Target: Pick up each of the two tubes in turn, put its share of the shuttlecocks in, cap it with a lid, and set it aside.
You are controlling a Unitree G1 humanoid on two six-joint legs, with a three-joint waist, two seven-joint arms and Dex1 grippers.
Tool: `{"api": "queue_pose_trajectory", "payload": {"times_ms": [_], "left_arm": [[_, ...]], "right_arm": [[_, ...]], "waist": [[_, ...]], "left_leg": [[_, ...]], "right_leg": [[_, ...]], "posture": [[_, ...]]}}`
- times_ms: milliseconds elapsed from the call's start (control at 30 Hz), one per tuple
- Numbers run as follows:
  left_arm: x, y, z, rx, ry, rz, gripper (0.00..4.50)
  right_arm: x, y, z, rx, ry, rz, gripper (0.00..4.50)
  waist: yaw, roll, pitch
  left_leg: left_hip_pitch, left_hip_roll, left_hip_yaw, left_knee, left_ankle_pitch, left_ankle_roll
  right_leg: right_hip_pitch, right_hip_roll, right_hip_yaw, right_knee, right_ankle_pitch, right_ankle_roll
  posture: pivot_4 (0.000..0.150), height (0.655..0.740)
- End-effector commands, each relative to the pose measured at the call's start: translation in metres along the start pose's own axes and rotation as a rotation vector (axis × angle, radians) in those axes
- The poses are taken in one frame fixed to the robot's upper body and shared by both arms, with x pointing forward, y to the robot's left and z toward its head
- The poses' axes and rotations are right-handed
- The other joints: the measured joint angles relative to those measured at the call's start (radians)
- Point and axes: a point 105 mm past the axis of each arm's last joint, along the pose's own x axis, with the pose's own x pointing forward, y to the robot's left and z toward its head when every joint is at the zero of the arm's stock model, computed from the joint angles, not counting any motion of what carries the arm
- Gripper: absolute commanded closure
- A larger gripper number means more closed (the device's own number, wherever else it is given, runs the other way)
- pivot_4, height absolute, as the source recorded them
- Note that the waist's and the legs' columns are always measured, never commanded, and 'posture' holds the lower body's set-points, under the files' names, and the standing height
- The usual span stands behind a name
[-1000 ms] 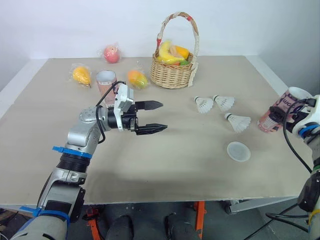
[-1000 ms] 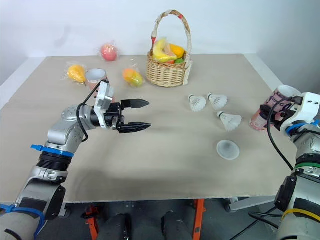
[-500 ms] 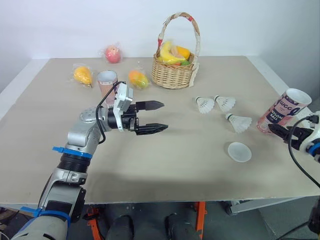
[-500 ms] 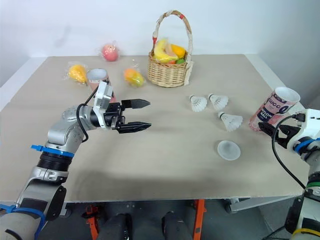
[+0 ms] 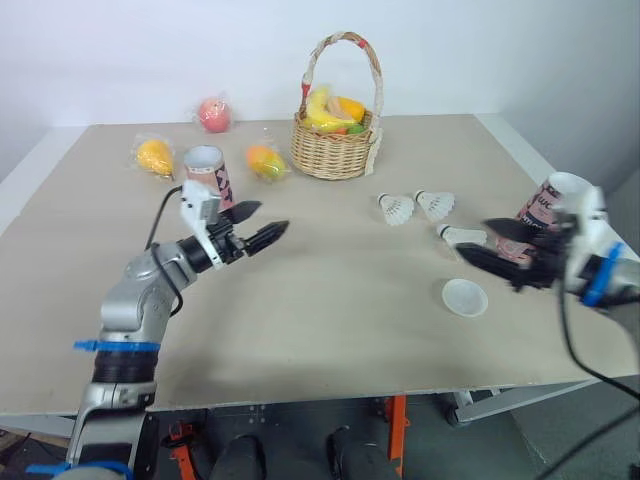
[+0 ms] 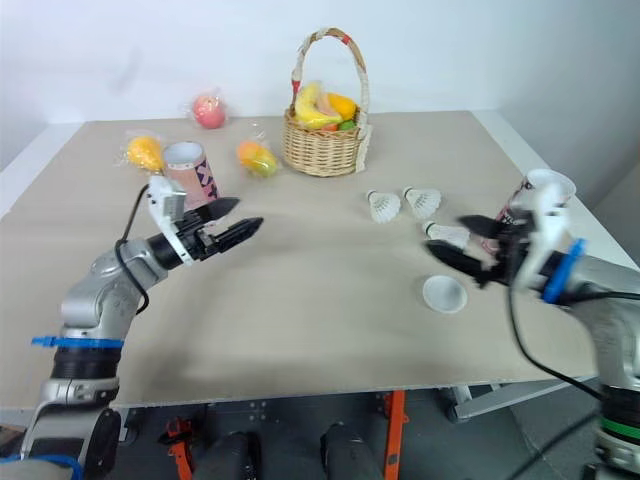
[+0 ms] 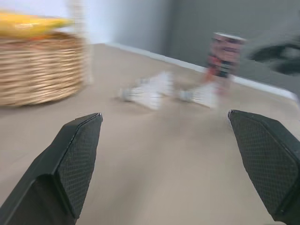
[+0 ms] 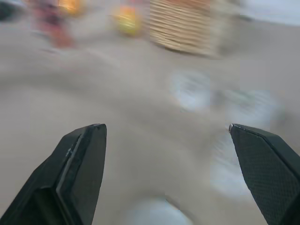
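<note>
Right tool (image 5: 478, 240), spread, at 3 o'clock half hides a tube (image 5: 546, 203); left tool (image 5: 268, 219), spread, at 9 o'clock, overlaps second tube (image 5: 203, 162).

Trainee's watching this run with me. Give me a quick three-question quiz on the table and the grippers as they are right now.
1. True or false: the left gripper and the right gripper are both open and empty.
2. How many shuttlecocks lie on the table?
3. Where is the white lid? A) in the left gripper B) flat on the table, near the right gripper C) hanging over the table's edge
Key: 1 true; 2 three; 3 B.
</note>
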Motion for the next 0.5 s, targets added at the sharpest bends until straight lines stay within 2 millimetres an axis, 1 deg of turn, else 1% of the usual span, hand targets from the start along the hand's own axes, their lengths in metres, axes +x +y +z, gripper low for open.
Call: {"api": "queue_pose_trajectory", "payload": {"times_ms": [33, 100, 167, 233, 300, 367, 400, 433, 500], "left_arm": [[-0.019, 0.015, 0.012, 0.023, -0.076, 0.195, 0.00], [-0.028, 0.016, 0.004, 0.046, -0.066, 0.237, 0.00], [-0.033, 0.015, -0.003, 0.044, -0.065, 0.244, 0.00], [-0.038, 0.021, -0.011, 0.068, -0.048, 0.280, 0.00], [-0.043, 0.033, -0.014, 0.084, -0.046, 0.343, 0.00], [-0.048, 0.055, -0.011, 0.125, -0.047, 0.446, 0.00], [-0.049, 0.062, -0.010, 0.143, -0.047, 0.477, 0.00], [-0.048, 0.069, -0.009, 0.163, -0.041, 0.495, 0.00], [-0.044, 0.076, -0.007, 0.187, -0.035, 0.496, 0.00]], "right_arm": [[0.033, 0.028, 0.026, -0.088, -0.089, 0.116, 0.03], [0.045, 0.036, 0.026, -0.104, -0.097, 0.157, 0.03], [0.052, 0.044, 0.025, -0.106, -0.099, 0.199, 0.03], [0.058, 0.054, 0.026, -0.106, -0.114, 0.246, 0.03], [0.064, 0.060, 0.025, -0.113, -0.120, 0.265, 0.03], [0.067, 0.064, 0.025, -0.116, -0.124, 0.272, 0.03], [0.068, 0.066, 0.024, -0.117, -0.125, 0.273, 0.03], [0.069, 0.067, 0.024, -0.116, -0.128, 0.268, 0.03], [0.070, 0.066, 0.023, -0.111, -0.124, 0.250, 0.03]], "waist": [[0.001, 0.000, 0.000], [0.005, -0.001, 0.000], [0.022, -0.001, 0.000], [0.030, -0.002, 0.000], [0.033, -0.002, 0.000], [0.034, -0.002, 0.000], [0.034, -0.002, 0.000], [0.033, -0.003, 0.001], [0.032, -0.003, 0.001]], "left_leg": [[0.000, 0.000, 0.000, 0.000, 0.000, 0.000], [-0.001, 0.000, 0.000, 0.000, 0.000, 0.000], [-0.003, -0.001, -0.001, 0.000, 0.000, 0.000], [-0.003, -0.002, -0.001, 0.000, -0.002, -0.002], [-0.004, -0.002, -0.001, 0.000, -0.003, -0.004], [-0.004, -0.002, -0.001, 0.000, -0.003, -0.004], [-0.004, -0.002, -0.001, 0.000, -0.003, -0.004], [-0.004, -0.002, -0.001, 0.000, -0.003, -0.004], [-0.004, -0.001, -0.002, 0.000, -0.003, -0.004]], "right_leg": [[0.000, 0.000, 0.000, 0.000, 0.000, 0.000], [0.000, -0.001, 0.000, -0.001, 0.000, 0.000], [0.000, -0.001, -0.001, -0.001, -0.002, 0.001], [-0.001, -0.002, -0.001, -0.002, -0.004, 0.001], [-0.001, -0.003, -0.001, -0.002, -0.005, 0.000], [-0.001, -0.003, -0.001, -0.003, -0.005, 0.000], [-0.001, -0.003, -0.001, -0.003, -0.005, 0.000], [-0.001, -0.003, -0.002, -0.003, -0.005, 0.001], [-0.001, -0.001, -0.002, -0.002, -0.005, 0.000]], "posture": [[0.150, 0.7371], [0.150, 0.7371], [0.150, 0.7371], [0.150, 0.7371], [0.150, 0.7371], [0.150, 0.7371], [0.150, 0.7371], [0.150, 0.7371], [0.150, 0.7371]]}}
